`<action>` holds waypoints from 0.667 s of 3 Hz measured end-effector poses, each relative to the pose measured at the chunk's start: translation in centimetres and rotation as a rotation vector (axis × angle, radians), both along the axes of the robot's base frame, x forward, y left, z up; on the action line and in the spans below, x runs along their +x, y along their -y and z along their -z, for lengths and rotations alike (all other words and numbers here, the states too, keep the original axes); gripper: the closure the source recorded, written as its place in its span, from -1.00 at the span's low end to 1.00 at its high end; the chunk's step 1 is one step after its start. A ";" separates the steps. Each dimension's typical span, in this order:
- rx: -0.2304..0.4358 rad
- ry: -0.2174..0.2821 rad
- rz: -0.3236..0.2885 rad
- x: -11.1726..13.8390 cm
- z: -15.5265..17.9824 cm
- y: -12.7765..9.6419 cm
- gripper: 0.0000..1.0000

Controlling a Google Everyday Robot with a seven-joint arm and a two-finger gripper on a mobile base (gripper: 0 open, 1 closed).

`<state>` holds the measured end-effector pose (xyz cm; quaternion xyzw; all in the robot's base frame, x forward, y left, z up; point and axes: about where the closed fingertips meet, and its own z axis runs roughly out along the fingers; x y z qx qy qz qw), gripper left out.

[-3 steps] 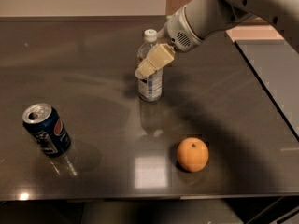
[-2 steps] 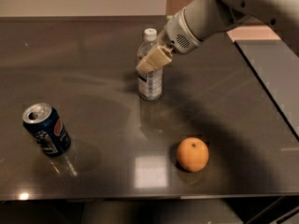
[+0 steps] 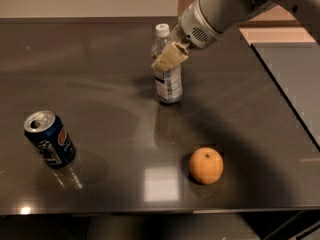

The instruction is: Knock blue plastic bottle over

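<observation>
The blue plastic bottle (image 3: 168,84) is clear with a white cap and a white label. It stands near the middle of the dark table (image 3: 100,74), leaning slightly with its cap to the left. My gripper (image 3: 164,63) comes in from the upper right. Its beige fingers (image 3: 172,55) are closing around the bottle's upper body from the front. They hide part of the bottle's neck.
A blue soda can (image 3: 49,139) stands at the front left. An orange (image 3: 206,165) lies at the front right, in front of the bottle. The table's right edge (image 3: 285,84) runs diagonally, with a lighter surface beyond it.
My gripper has been closing around the bottle. The bottle's base has shifted slightly to the right, and the bottle still stands. The can and the orange have not moved.
</observation>
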<state>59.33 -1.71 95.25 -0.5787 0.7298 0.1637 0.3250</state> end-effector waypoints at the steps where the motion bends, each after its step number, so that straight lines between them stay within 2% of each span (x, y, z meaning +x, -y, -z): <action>1: -0.130 -0.018 -0.014 0.4 -0.5 2.1 1.00; 2: -0.265 -0.063 -0.060 0.1 0.4 3.7 1.00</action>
